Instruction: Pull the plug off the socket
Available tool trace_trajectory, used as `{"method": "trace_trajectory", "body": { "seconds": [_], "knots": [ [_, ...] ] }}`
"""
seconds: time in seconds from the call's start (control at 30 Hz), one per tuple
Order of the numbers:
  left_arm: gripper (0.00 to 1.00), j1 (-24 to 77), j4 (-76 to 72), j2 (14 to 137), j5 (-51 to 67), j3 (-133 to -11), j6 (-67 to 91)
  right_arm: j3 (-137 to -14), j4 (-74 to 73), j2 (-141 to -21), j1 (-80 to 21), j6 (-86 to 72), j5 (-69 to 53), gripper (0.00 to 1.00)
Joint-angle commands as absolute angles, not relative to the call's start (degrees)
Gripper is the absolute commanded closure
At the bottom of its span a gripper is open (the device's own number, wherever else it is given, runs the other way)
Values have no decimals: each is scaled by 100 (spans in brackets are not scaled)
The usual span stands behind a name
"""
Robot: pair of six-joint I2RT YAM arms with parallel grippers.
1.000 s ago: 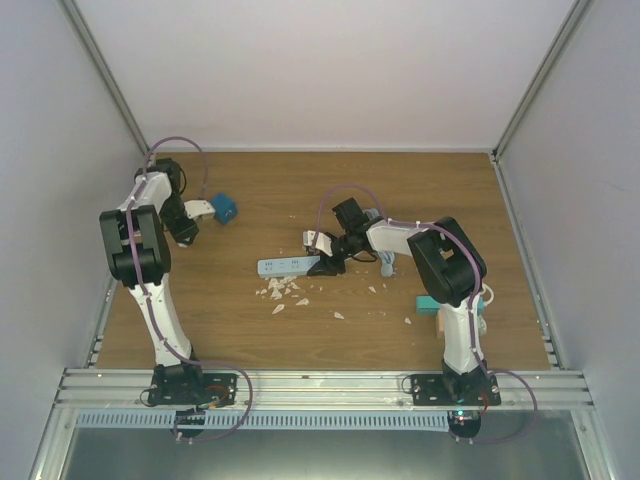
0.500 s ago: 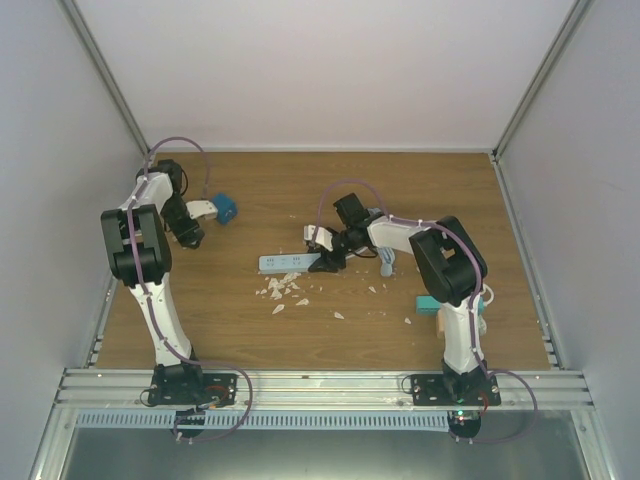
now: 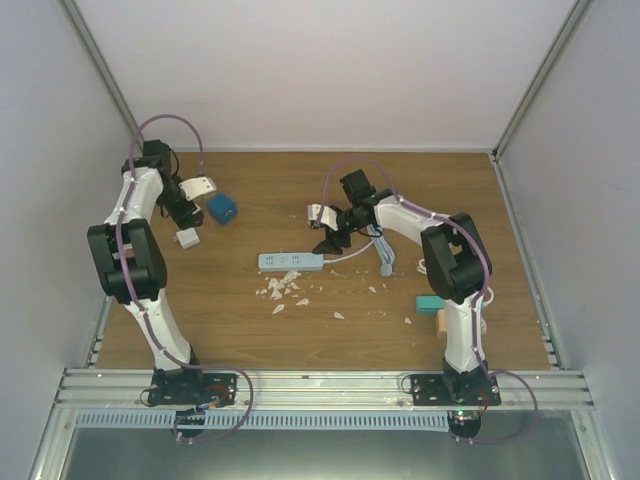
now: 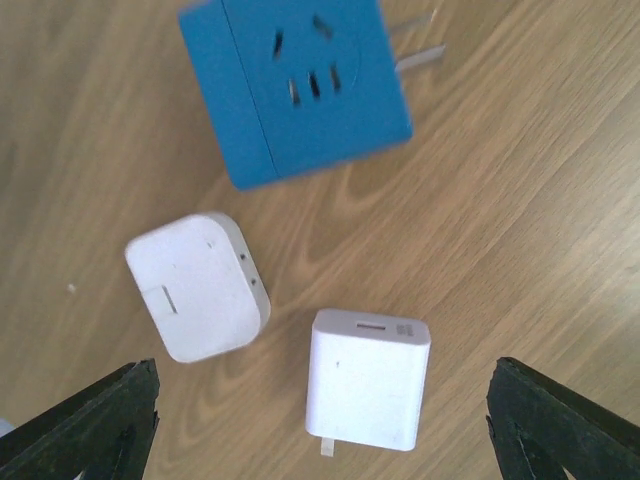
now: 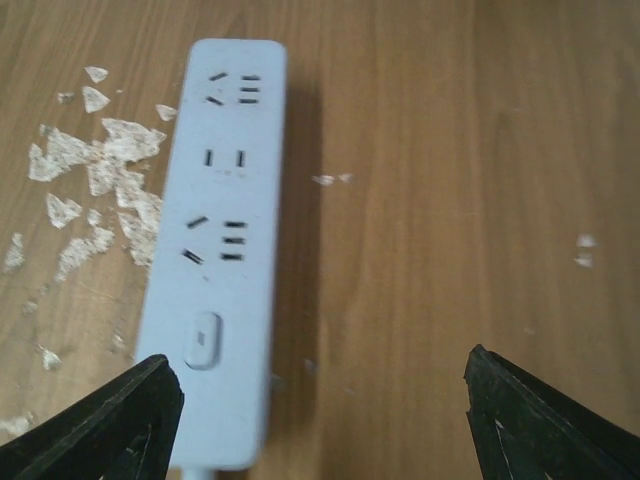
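Observation:
The white power strip socket (image 5: pixel 220 250) lies flat on the wooden table (image 5: pixel 480 150) with all its outlets empty; in the top view the socket (image 3: pixel 291 262) is at centre. My right gripper (image 5: pixel 325 420) hovers open over the strip's switch end, touching nothing. The white plug (image 4: pixel 368 378) lies loose on the wood, its prongs bare, below a blue cube adapter (image 4: pixel 295 90) and beside a rounded white adapter (image 4: pixel 197 287). My left gripper (image 4: pixel 325 440) stands wide open above the plug, with nothing held. In the top view the plug (image 3: pixel 186 240) is at far left.
White flakes of debris (image 3: pixel 285 290) lie scattered in front of the strip. The strip's grey cable (image 3: pixel 385 255) loops under the right arm. A teal block (image 3: pixel 430 304) sits near the right arm's base. Enclosure walls stand close on the left and right.
Both grippers opened. The left arm pulled back and up, leaving the white plug on the table. The right gripper let go of the strip's end and rose off it.

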State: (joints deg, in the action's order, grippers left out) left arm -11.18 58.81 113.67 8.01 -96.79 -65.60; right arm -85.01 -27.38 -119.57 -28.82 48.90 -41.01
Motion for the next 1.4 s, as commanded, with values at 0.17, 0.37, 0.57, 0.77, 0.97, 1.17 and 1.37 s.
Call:
{"method": "trace_trajectory", "body": {
  "seconds": [0.17,0.37,0.57,0.77,0.97,1.17,1.37],
  "knots": [
    [10,-840,5510,10279,2342,-9002,-7263,-9724,-5111,-11876,-2078,7718,-3756,21],
    [11,-411,5539,10098,2841,-8604,-7317,-10233,-5860,-12048,-1539,9192,-2886,21],
    [12,215,5201,10089,3042,-8134,-7087,-10441,-6276,-12192,-1270,10092,-2311,22],
    [12,519,4831,10305,3201,-8199,-6595,-10446,-6707,-12346,-1376,10619,-2148,25],
    [13,604,4689,10397,3153,-8272,-6358,-10184,-6502,-12530,-1511,10901,-1835,25],
    [13,606,4586,10276,2972,-8030,-6401,-10474,-6411,-13001,-1508,10898,-1521,28],
    [13,600,4210,10184,2750,-7927,-6229,-11185,-6644,-13560,-1377,10474,-1390,42]
  ]
}}
